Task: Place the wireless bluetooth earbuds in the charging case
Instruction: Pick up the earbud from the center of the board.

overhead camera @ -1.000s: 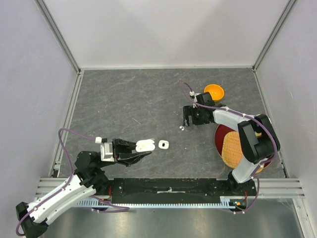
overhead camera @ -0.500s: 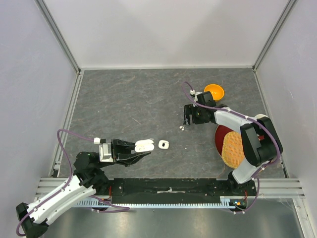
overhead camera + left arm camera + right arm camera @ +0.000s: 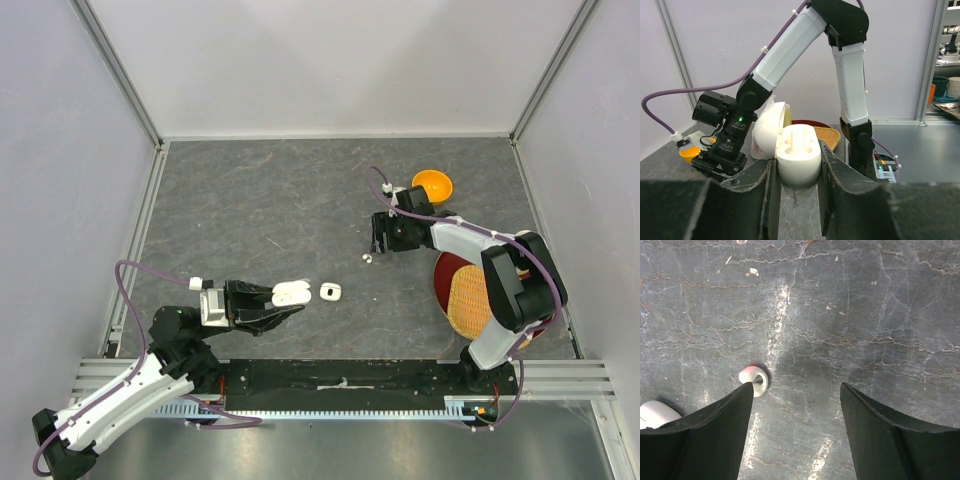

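Observation:
My left gripper (image 3: 284,297) is shut on the white charging case (image 3: 292,293) high over the table at the near left. In the left wrist view the charging case (image 3: 797,155) sits between the fingers with its lid swung open to the left and both slots empty. One tiny white earbud (image 3: 367,258) lies on the grey table. My right gripper (image 3: 378,243) hovers just behind it, open. In the right wrist view the earbud (image 3: 754,380) lies at the tip of the left finger (image 3: 720,425), outside the gap of the right gripper (image 3: 796,390).
A small white rounded piece (image 3: 331,292) lies just right of the held case and shows at the right wrist view's lower left edge (image 3: 654,413). An orange bowl (image 3: 432,185) sits behind the right arm. A red plate (image 3: 444,276) holding a woven basket (image 3: 470,300) stands at the right.
The right gripper's jaws have narrowed a little while it stays above the earbud. The left gripper and the case have barely moved.

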Motion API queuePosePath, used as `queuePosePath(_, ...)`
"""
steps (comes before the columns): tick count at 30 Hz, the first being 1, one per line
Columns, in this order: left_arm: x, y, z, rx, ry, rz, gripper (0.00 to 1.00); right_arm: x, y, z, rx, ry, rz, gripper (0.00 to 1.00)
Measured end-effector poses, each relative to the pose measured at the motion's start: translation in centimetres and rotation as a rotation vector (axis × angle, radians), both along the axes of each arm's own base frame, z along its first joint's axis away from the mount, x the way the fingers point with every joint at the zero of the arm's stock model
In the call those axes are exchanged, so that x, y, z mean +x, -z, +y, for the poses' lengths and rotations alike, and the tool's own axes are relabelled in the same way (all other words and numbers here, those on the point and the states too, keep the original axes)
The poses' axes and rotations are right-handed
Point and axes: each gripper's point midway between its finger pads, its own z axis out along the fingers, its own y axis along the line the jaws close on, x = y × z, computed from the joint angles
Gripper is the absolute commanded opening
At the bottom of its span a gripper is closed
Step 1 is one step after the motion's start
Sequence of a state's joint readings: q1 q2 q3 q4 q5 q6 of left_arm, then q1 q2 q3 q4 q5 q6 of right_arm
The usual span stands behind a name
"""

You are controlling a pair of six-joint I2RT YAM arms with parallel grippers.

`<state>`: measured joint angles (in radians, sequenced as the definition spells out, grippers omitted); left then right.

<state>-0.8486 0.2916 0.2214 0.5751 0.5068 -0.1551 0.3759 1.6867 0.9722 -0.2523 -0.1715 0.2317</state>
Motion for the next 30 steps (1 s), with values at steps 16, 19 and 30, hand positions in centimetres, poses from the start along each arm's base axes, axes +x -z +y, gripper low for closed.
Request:
queuePosePath(16,0.1,0.0,0.0,0.000,-0.004,0.003,0.02,-0.3,0.9,0.8,0.012,-0.030,0.020,0.71)
queuePosePath(19,0.1,0.0,0.0,-0.001,-0.005,0.003,0.02,-0.2,1.0,1.0,0.012,-0.039,0.015,0.70)
queuePosePath(30,0.1,0.0,0.0,-0.001,-0.007,0.004,0.02,-0.3,1.1,1.9,-0.006,-0.072,-0.002,0.66)
